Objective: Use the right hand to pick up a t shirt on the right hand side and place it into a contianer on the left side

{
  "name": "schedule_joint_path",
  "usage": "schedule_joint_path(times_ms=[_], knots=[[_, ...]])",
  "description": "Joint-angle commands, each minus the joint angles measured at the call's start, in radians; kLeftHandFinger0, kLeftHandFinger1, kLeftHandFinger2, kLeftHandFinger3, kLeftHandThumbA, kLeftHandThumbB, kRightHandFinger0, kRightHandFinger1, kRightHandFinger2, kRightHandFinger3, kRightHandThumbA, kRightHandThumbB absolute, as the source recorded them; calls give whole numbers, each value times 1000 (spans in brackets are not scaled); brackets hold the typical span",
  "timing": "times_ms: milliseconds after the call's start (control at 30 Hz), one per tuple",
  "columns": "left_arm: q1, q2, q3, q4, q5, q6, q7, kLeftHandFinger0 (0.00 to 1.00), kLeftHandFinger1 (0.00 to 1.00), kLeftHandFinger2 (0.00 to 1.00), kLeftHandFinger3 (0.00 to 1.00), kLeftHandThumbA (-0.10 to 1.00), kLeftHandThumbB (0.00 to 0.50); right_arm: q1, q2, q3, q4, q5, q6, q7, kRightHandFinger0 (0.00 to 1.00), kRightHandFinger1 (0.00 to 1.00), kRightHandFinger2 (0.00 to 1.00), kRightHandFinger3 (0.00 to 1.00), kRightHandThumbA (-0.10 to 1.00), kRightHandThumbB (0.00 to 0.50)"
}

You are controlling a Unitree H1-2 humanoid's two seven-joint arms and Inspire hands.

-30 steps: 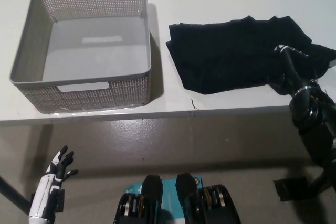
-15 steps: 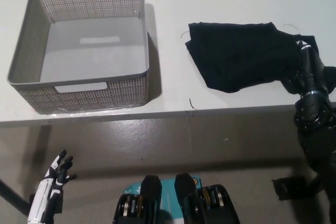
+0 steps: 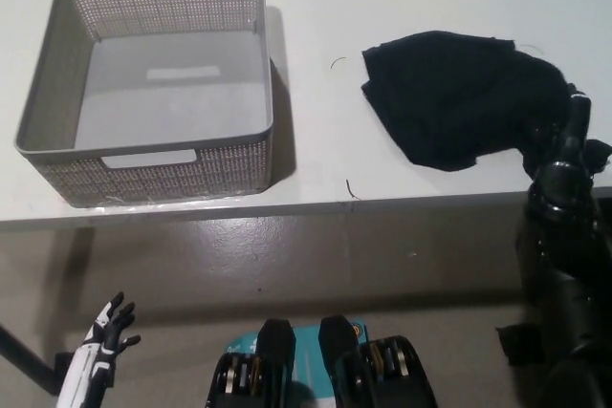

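Observation:
A black t-shirt [image 3: 449, 93] lies bunched on the right side of the white table [image 3: 325, 140]. My black right hand [image 3: 572, 136] is at the shirt's right edge, shut on the cloth; black on black hides how its fingers lie. An empty grey mesh basket [image 3: 191, 177] stands on the table's left side, well apart from the shirt. My white left hand [image 3: 103, 336] hangs low at the lower left, below the table, open with its fingers apart.
The table's front edge [image 3: 316, 207] runs across the middle of the view, with grey floor below it. A small dark thread [image 3: 352, 188] lies near that edge. Bare tabletop separates basket and shirt.
The t-shirt has been dragged to the right and has bunched up, its left edge moving away from the basket. My right hand has drawn back toward the table's right edge with it.

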Motion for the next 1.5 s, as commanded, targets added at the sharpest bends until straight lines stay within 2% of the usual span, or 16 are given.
schedule_joint_path(times_ms=[0, 67, 100, 133, 300, 433, 567, 767, 900, 933, 1000, 1067, 1233, 1300, 1367, 1467], knots=[[14, -13, -3, -19, -3, -30, 6, 867, 956, 964, 1000, 943, 210, -294, 50, -192, -247, 401, 288, -18, 0, 0, 425, 813, -100, 66], [37, -19, -4, -21, -7, -41, 5, 865, 956, 963, 1000, 939, 218, -305, 66, -184, -278, 389, 314, -25, 0, 0, 428, 778, -100, 54], [54, -16, -4, -26, -6, -43, 3, 869, 963, 961, 1000, 936, 216, -294, 78, -162, -303, 373, 314, -9, 0, 0, 400, 600, -100, 51], [70, -5, -3, -33, 0, -43, -1, 874, 972, 970, 1000, 945, 225, -279, 95, -154, -332, 373, 320, -4, 0, 0, 407, 527, -100, 56], [80, -5, -13, -19, 7, -55, -4, 863, 960, 962, 1000, 987, 211, -291, 120, -136, -379, 361, 366, -14, 0, 5, 442, 477, -100, 77], [87, -17, -24, 1, 23, -76, 4, 845, 953, 966, 1000, 961, 212, -315, 135, -113, -395, 348, 411, -42, 0, 0, 433, 500, -100, 51], [80, -29, -28, 7, 24, -66, 8, 840, 942, 950, 1000, 968, 204, -403, 155, -103, -351, 362, 426, -71, 0, 1, 460, 518, -100, 84], [85, -58, -44, -2, 44, -46, 14, 842, 940, 950, 1000, 964, 194, -483, 192, -55, -317, 353, 446, -93, 0, 50, 514, 639, -100, 62], [88, -60, -53, -10, 71, -21, 16, 834, 935, 940, 1000, 1000, 239, -517, 257, -25, -297, 366, 442, -102, 0, 37, 550, 713, -100, 78], [90, -63, -58, -4, 96, -29, 27, 821, 929, 941, 1000, 1000, 277, -525, 288, -1, -274, 364, 434, -88, 0, 57, 566, 695, -100, 92], [99, -66, -68, 0, 91, -40, 16, 820, 934, 943, 1000, 1000, 268, -515, 303, 23, -272, 352, 441, -87, 0, 66, 571, 687, -100, 102], [107, -76, -82, -14, 87, -31, 10, 832, 938, 947, 1000, 972, 193, -521, 332, 38, -232, 360, 416, -81, 0, 81, 590, 626, -100, 103], [85, -96, -107, -7, 103, -20, 8, 840, 947, 962, 1000, 971, 217, -558, 354, 100, -107, 332, 374, -62, 0, 128, 654, 662, -100, 116], [73, -112, -120, 7, 113, -18, 14, 846, 942, 957, 1000, 996, 233, -591, 363, 166, 3, 282, 322, -50, 0, 119, 621, 585, -100, 130], [76, -135, -134, 6, 119, -13, 20, 823, 925, 947, 1000, 986, 225, -596, 359, 255, 61, 233, 278, 8, 0, 50, 515, 489, -100, 93], [95, -146, -149, 4, 133, -16, 20, 829, 928, 946, 1000, 982, 222, -574, 348, 353, 71, 190, 262, 27, 0, 40, 503, 472, -100, 115]])
